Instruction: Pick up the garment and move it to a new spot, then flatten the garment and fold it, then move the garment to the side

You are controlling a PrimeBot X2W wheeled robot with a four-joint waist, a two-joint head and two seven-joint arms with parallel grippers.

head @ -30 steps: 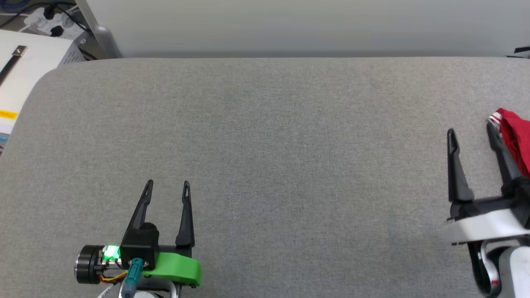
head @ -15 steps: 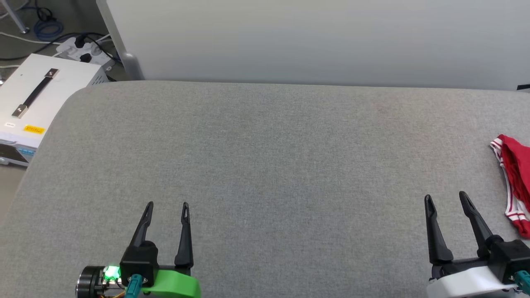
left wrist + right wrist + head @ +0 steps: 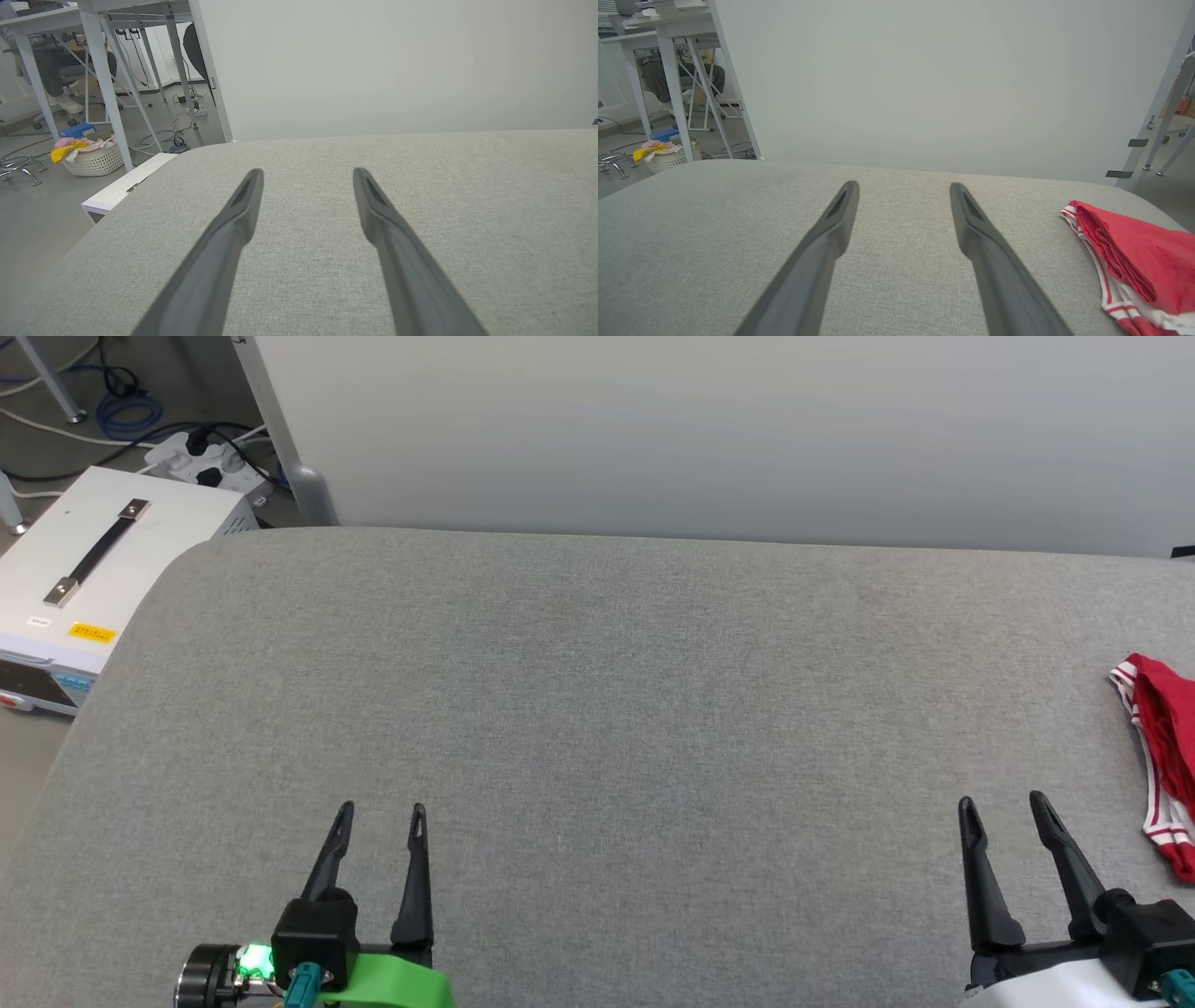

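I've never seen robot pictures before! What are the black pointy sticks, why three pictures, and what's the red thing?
The sticks are a robot's fingers: each arm ends in a two-fingered gripper. One picture comes from a camera on its head, looking down at the left gripper and right gripper. The other two come from wrist cameras looking along the fingers. Below is a grey padded table. The red thing is a garment lying at the table's right end. Both grippers are open, holding nothing.

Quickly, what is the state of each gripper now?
Left gripper: open, holding nothing.
Right gripper: open, holding nothing; the garment lies apart, to its right.
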